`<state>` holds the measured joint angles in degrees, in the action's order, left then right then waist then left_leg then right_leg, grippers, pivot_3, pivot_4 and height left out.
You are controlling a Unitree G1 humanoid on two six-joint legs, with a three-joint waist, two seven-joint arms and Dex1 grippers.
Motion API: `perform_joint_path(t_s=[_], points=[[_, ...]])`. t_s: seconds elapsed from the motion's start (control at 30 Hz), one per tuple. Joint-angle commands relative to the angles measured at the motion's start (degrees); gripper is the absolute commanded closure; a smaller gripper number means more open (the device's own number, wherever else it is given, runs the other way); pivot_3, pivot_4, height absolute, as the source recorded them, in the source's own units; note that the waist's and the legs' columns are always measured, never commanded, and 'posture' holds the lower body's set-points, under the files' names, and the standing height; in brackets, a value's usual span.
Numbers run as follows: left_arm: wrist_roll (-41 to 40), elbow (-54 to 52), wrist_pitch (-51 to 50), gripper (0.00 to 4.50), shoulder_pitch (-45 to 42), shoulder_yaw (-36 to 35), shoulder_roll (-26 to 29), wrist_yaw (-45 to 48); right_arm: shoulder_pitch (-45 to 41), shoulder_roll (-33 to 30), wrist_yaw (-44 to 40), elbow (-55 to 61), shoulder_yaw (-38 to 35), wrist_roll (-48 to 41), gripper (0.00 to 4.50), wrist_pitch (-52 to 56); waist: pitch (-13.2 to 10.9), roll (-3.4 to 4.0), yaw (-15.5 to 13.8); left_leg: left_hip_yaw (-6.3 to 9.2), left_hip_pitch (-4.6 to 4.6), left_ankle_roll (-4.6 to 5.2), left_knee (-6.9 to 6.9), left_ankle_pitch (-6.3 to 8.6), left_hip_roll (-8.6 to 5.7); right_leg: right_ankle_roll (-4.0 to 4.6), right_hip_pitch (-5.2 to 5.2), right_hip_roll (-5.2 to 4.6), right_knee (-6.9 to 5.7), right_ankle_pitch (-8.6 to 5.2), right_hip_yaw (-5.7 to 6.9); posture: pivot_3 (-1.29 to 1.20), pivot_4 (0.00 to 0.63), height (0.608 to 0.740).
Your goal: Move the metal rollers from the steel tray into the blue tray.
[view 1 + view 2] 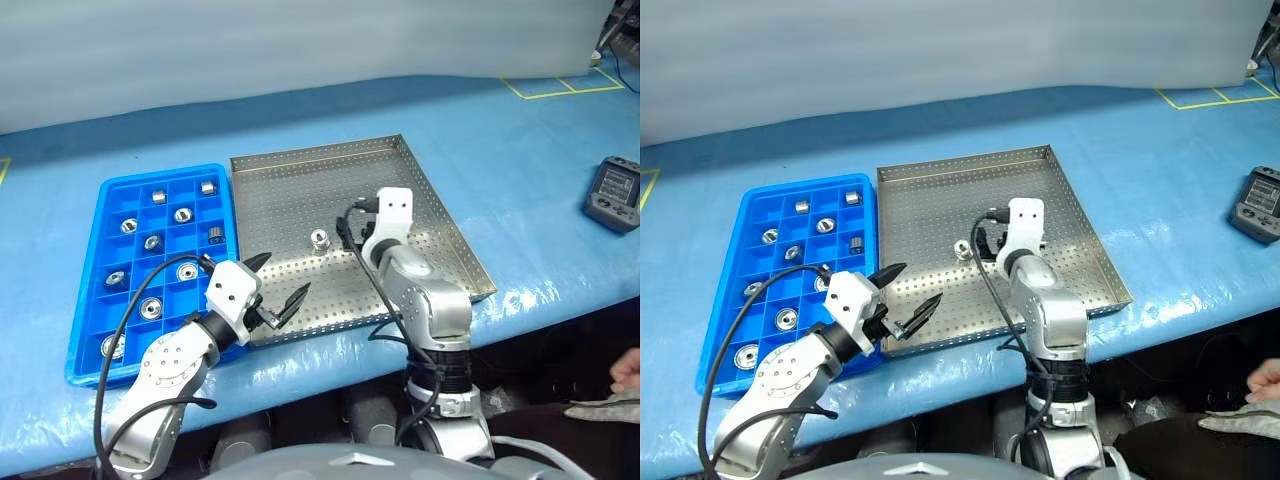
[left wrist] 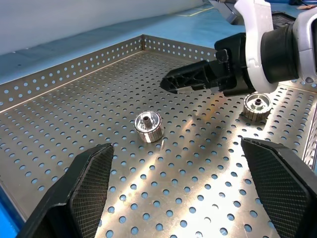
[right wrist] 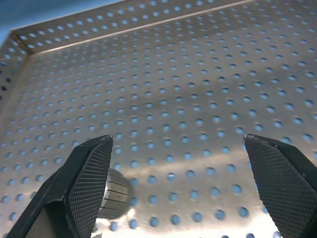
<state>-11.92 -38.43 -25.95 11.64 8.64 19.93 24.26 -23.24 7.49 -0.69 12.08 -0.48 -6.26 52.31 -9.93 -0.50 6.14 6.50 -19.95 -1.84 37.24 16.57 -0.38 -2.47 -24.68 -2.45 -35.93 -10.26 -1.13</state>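
The steel tray (image 1: pixel 440 215) lies on the blue desk (image 1: pixel 520 150), with the blue tray (image 1: pixel 88 290) touching its left rim. Many rollers already sit in the blue tray's compartments. At least two metal rollers (image 2: pixel 149 126) remain on the perforated floor: one stands upright near the tray's middle, and a second (image 2: pixel 257 105) lies close under the right arm's wrist.

The right hand (image 1: pixel 347 228) hangs low over the tray with its fingers (image 3: pixel 89 183) spread wide and holding nothing. In its wrist view, a roller's ribbed side (image 3: pixel 116 193) peeks out just beside one fingertip, not between the two. The left hand (image 1: pixel 278 287) hovers over the tray's near-left corner, also spread wide and empty.

The step in hand appears to be the right hand's approach to a roller. To do it well, the hand should shift sideways until the roller sits centred between the pads, because closing from here would likely knock it aside. It should then descend until the pads span the ribbed wall and close squarely. The rollers are small, ribbed and round, so an off-centre pinch could make one squirt out or roll across the floor. The left hand is best kept clear of the path to the blue tray.
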Motion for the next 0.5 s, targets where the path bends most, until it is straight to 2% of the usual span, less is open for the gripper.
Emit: perform_joint_path(t_s=[0.03, 0.27, 0.5], points=[[-0.29, -3.23, 0.46, 0.00, 0.32, 0.53, -0.15, -0.60, -2.88, 0.52, -1.70, -2.41, 1.99, -1.39, 0.04, 0.05, 0.00, 0.00, -0.25, 0.00, 0.00, 0.00, 0.00, 0.00, 0.00, 0.00, 0.00, 0.00, 0.00, 0.00, 0.00, -0.04, 0.150, 0.740], [-0.01, -4.51, 0.54, 0.00, 1.94, 0.52, -0.49, -2.39, -6.06, 0.29, -3.48, -7.90, 4.61, -1.49, 0.04, 0.47, 0.00, 0.00, -1.80, 0.02, -0.01, 0.00, -0.03, 0.00, 0.00, 0.01, -0.02, 0.00, 0.01, 0.00, 0.00, 0.01, 0.150, 0.740], [0.21, -5.38, 0.65, 0.00, 2.97, 0.84, -0.64, -3.62, -4.92, -0.94, -2.19, -11.97, 7.21, 1.66, 0.04, -3.83, 0.00, 0.00, -2.76, 0.02, -0.02, 0.00, -0.02, 0.00, 0.00, 0.00, -0.01, 0.00, 0.02, 0.00, 0.01, 0.04, 0.150, 0.740]])
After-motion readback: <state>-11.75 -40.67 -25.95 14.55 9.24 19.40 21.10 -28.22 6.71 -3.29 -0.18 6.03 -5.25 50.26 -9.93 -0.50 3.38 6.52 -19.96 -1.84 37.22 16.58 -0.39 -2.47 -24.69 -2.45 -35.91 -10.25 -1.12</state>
